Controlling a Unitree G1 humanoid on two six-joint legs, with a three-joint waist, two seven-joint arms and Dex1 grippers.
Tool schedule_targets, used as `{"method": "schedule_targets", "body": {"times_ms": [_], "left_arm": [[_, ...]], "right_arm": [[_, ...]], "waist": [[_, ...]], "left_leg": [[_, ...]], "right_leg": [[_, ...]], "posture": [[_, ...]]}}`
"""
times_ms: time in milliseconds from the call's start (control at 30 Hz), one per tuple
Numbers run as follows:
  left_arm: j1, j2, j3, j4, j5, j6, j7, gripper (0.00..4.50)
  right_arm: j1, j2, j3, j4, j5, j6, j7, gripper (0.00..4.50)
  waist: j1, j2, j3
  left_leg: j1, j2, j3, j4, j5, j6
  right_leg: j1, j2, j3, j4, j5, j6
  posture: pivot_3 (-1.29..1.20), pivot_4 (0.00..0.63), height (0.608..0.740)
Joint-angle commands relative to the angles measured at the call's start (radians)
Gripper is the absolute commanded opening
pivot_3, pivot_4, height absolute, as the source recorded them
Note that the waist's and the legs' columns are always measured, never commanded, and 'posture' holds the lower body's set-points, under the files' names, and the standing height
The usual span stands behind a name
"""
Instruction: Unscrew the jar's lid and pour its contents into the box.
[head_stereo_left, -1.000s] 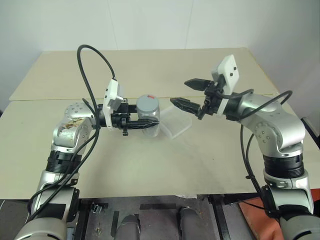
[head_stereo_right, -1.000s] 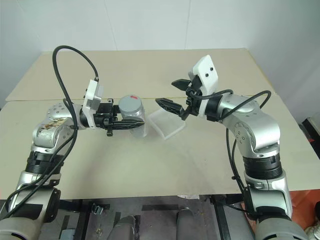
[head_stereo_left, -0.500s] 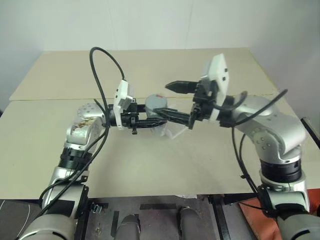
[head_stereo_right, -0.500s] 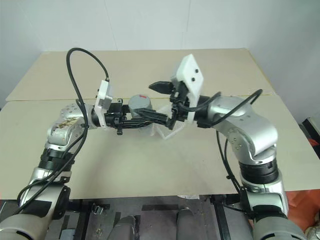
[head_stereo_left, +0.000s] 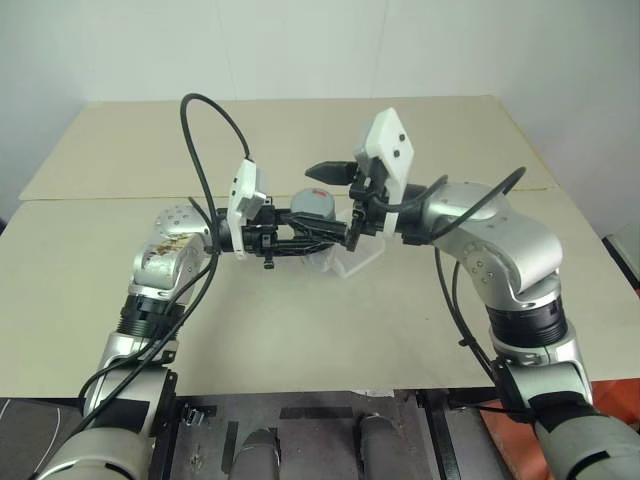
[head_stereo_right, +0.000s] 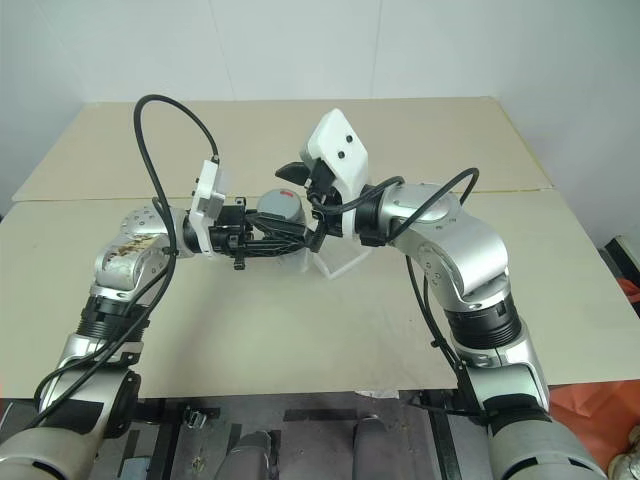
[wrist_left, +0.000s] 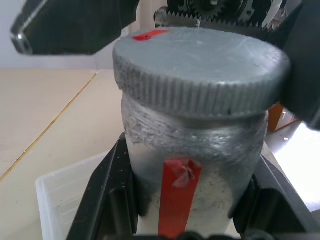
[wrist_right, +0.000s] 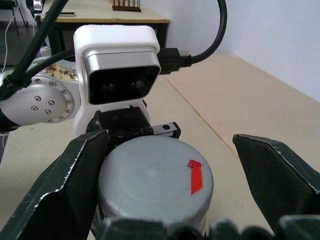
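We see the pale surface (head_stereo_left: 420, 300) only in part, its near corners cut off by the frame. On it, the box (head_stereo_left: 358, 262) is mostly hidden behind the two grippers, so only a corner of clear plastic shows in the head views; in the left wrist view another corner of it (wrist_left: 65, 197) lies under and beside the jar. We cannot make out the contents: the jar's wall is frosted and scuffed, and the lid covers the mouth.

The jar (wrist_left: 192, 170) is held upright above the surface, over the box's edge, between the two arms. It is a small clear cylinder with a torn red strip down its side. The lid (wrist_right: 152, 180) is on: round, grey, ribbed around its rim, with a small red mark on top near the edge.

The left arm reaches in from the left with its forearm level and pointing right. The left gripper (head_stereo_left: 300, 232) has its jaws pinching the jar's body from both sides, below the lid.

The right arm comes in from the right, bent at the elbow, gripper level and pointing left. The right gripper (wrist_right: 165, 187) has its jaws spread wide, one finger on either side of the lid. In the right wrist view there is a clear gap on one side; on the other we cannot tell whether finger and lid touch.
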Motion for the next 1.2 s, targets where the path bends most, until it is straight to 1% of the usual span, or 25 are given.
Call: {"method": "schedule_targets", "body": {"times_ms": [33,700,1200], "left_arm": [[-0.005,0.017,0.018,-0.042,-0.005,-0.015,-0.005,1.91],[-0.001,0.030,0.020,-0.047,-0.016,-0.011,-0.010,1.91],[0.005,0.039,0.027,-0.060,-0.018,-0.003,-0.013,1.91]], "right_arm": [[-0.008,-0.015,-0.040,-0.010,-0.008,-0.024,0.001,4.49],[0.067,-0.117,-0.139,-0.040,0.035,-0.021,-0.008,4.49],[0.096,-0.146,-0.172,-0.042,0.035,-0.029,0.001,4.49]], "waist": [[0.000,0.000,0.000],[0.002,0.000,0.000],[0.002,0.000,0.000]], "left_leg": [[0.000,0.000,0.000,0.000,0.000,0.000],[0.000,0.000,0.000,0.000,0.000,0.000],[0.000,0.000,0.000,0.000,0.000,0.000]], "right_leg": [[0.000,0.000,0.000,0.000,0.000,0.000],[0.000,0.000,0.000,0.000,0.000,0.000],[0.000,0.000,0.000,-0.001,0.000,0.000]], "posture": [[0.00,0.150,0.740],[0.00,0.150,0.740],[0.00,0.150,0.740]]}}
